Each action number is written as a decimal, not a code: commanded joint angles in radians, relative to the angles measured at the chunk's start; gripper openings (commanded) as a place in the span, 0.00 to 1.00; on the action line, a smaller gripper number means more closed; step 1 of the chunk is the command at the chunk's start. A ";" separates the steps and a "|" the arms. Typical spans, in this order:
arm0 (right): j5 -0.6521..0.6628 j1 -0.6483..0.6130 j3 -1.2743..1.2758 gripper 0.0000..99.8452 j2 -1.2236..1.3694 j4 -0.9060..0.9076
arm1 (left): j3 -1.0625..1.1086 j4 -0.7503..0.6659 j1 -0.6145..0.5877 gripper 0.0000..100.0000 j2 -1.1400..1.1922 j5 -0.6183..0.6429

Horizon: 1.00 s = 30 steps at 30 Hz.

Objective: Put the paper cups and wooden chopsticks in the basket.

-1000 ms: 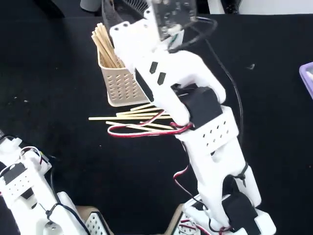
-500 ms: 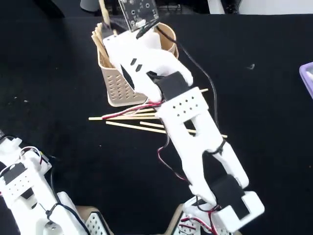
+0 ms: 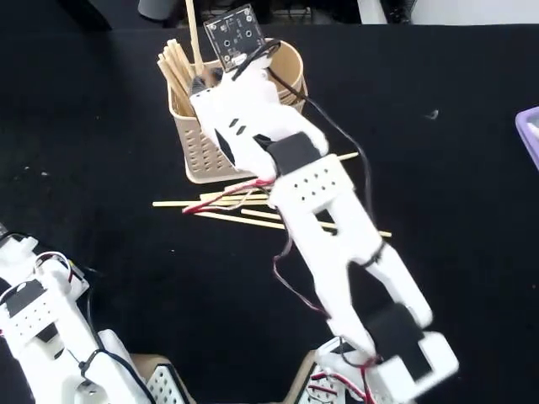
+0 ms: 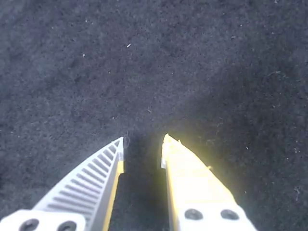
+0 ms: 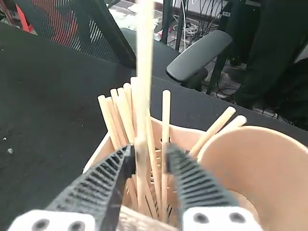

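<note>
Right arm has mainly come down since a second ago. Its wrist now sits right above the basket point(image 3: 206, 156). In the last half second it only nudged a bit further over the rim.

Right gripper point(image 5: 147, 154) is letting go of one wooden chopstick point(image 5: 144, 72), low down, with most of the stick above the jaws. The stick is near vertical, long axis up-down. Its lower end looks to be down among the bundled chopsticks point(image 3: 175, 71) already standing in the basket. Paper cup point(image 3: 290, 63) is in the basket too, on the side away from that bundle.

Step in hand, my read: drop this stick in. Keep it upright, with the tip well below the rim, and open just enough. Released too high, it could tip over the wall or glance off the cup. Retreat straight up so the jaws don't snag its neighbours.

Loose chopsticks point(image 3: 223, 206) lie flat on the table just in front of the basket, roughly parallel to its front wall, not yet collected. Left gripper point(image 4: 143, 142) is well away from the basket, jaws slightly apart and holding nothing, over the black table point(image 4: 144, 57).
</note>
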 commanded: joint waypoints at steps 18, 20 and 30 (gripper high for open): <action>0.568 0.299 0.441 0.15 -0.510 0.667 | -0.050 -0.015 0.051 0.13 -0.015 0.003; 0.640 0.365 0.613 0.16 -0.501 0.506 | -0.050 -0.015 0.056 0.13 -0.015 0.003; 0.937 0.353 0.829 0.27 -0.237 0.247 | -0.050 -0.015 0.059 0.13 -0.015 0.003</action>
